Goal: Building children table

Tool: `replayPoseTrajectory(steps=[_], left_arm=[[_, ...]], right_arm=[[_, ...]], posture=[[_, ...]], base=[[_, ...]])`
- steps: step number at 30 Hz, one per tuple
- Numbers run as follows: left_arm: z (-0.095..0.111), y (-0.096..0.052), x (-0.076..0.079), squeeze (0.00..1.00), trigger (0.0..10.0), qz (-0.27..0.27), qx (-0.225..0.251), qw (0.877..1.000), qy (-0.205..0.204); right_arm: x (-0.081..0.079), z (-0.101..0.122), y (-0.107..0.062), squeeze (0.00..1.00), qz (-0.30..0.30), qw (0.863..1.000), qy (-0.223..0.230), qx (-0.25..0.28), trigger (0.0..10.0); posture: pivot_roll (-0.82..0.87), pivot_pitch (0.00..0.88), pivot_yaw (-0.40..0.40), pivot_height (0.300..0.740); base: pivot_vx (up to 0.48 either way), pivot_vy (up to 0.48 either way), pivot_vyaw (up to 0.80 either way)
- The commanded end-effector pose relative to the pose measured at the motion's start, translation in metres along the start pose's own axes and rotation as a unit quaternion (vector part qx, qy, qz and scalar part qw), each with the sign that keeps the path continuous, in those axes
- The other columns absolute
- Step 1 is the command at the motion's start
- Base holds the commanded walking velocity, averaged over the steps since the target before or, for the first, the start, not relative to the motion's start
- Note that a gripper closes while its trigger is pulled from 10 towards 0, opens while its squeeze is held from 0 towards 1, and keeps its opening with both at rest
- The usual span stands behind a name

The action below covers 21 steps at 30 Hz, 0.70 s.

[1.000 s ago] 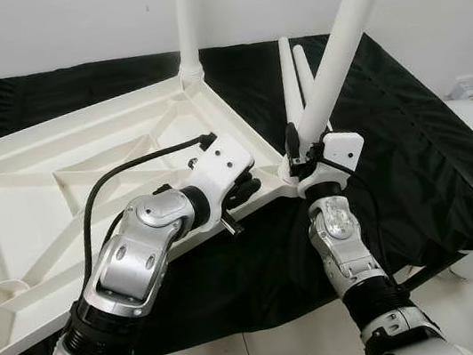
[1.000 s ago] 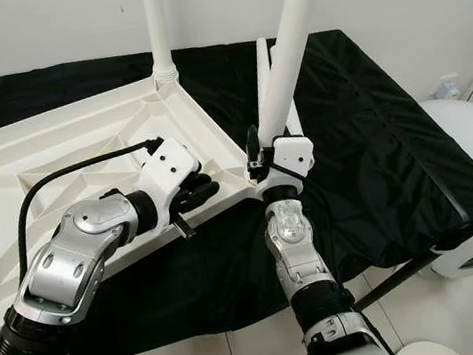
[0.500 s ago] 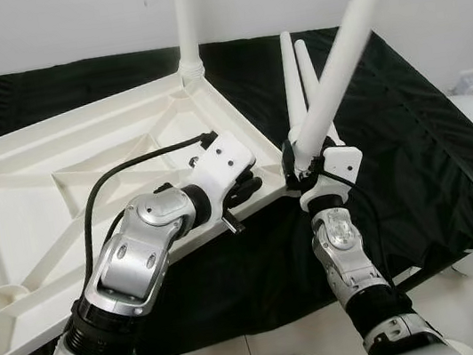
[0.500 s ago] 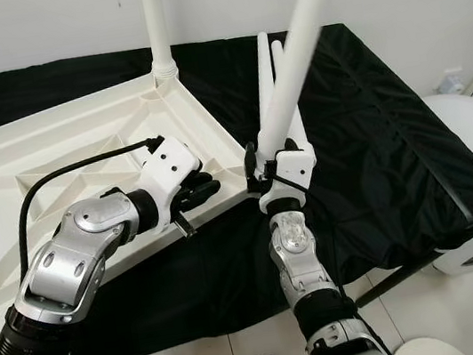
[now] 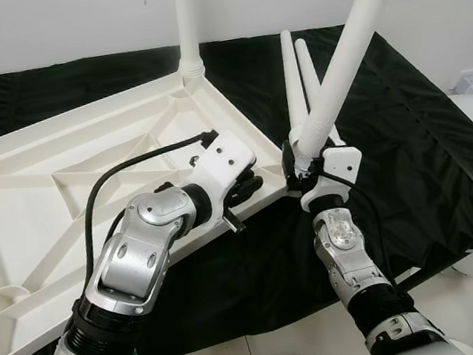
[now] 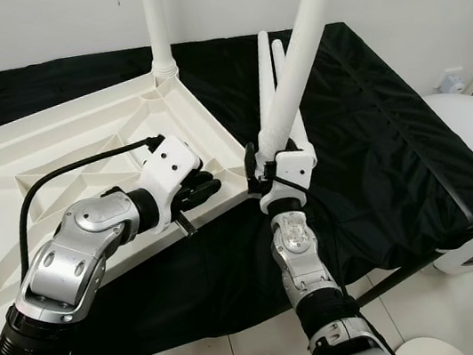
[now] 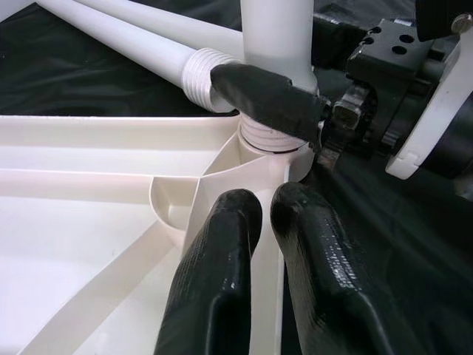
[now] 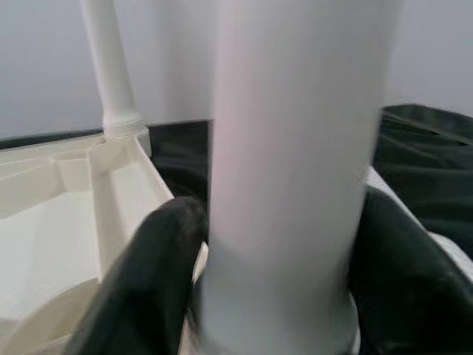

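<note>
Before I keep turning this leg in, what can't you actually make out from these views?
- Held leg: top cut off by the head view's edge.
- Its threads in the tabletop corner socket: visible just below the right gripper's fingers in the left wrist view, but how far it is seated is unclear.
- Right wrist view: leg blurred.
- Fitted far leg: top cut off.
- Left gripper: how close its fingers are to the rim is unclear.

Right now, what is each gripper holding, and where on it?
The right gripper clasps a white table leg near its threaded lower end. The left gripper holds nothing; its fingers are just above the tabletop's rim by that corner.
</note>
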<state>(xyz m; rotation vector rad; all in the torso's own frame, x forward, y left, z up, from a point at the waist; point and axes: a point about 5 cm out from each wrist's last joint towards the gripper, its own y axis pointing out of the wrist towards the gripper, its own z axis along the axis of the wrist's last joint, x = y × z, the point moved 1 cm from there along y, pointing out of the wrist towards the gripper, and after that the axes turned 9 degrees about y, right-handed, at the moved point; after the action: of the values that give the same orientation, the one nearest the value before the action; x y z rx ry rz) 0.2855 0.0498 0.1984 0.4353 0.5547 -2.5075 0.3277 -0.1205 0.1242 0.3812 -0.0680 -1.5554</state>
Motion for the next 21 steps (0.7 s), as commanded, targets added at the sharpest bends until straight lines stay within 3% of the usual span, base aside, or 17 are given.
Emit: replayPoseTrajectory(steps=[1, 12, 14, 15, 16, 21], left_arm=[[0.002, 0.001, -0.004, 0.0, 10.0, 0.026, -0.006, 1.0, 0.003], [0.002, 0.001, -0.005, 0.0, 10.0, 0.028, -0.006, 1.0, 0.004], [0.002, 0.002, -0.005, 0.0, 10.0, 0.028, -0.006, 1.0, 0.005], [0.002, 0.002, -0.005, 0.0, 10.0, 0.028, -0.006, 1.0, 0.005], [0.002, 0.002, -0.005, 0.0, 10.0, 0.028, -0.006, 1.0, 0.006], [0.001, 0.001, -0.004, 0.0, 10.0, 0.025, -0.006, 1.0, 0.008]], right_arm=[[0.022, -0.021, -0.013, 0.0, -0.038, 0.998, -0.013, -0.055, 0.0], [0.019, -0.022, -0.017, 0.0, 0.002, 0.998, -0.018, -0.057, 0.0], [0.018, -0.025, -0.02, 0.0, 0.016, 0.997, -0.009, -0.069, 4.8], [0.018, -0.025, -0.02, 0.0, 0.016, 0.997, -0.009, -0.069, 4.8], [0.019, -0.027, -0.022, 0.0, 0.021, 0.997, -0.005, -0.074, 10.0], [0.024, -0.029, -0.028, 0.0, 0.029, 0.996, 0.001, -0.081, 10.0]], posture=[[0.05, 0.072, -0.073, 0.74], [0.05, 0.066, -0.075, 0.74], [0.05, 0.063, -0.075, 0.74], [0.05, 0.063, -0.075, 0.74], [0.05, 0.061, -0.074, 0.74], [0.04, 0.055, -0.067, 0.74]], base=[[0.0, 0.0, 0.0], [0.0, 0.0, 0.0], [0.0, 0.0, 0.0], [0.0, 0.0, 0.0], [0.0, 0.0, 0.0], [0.0, 0.0, 0.0]])
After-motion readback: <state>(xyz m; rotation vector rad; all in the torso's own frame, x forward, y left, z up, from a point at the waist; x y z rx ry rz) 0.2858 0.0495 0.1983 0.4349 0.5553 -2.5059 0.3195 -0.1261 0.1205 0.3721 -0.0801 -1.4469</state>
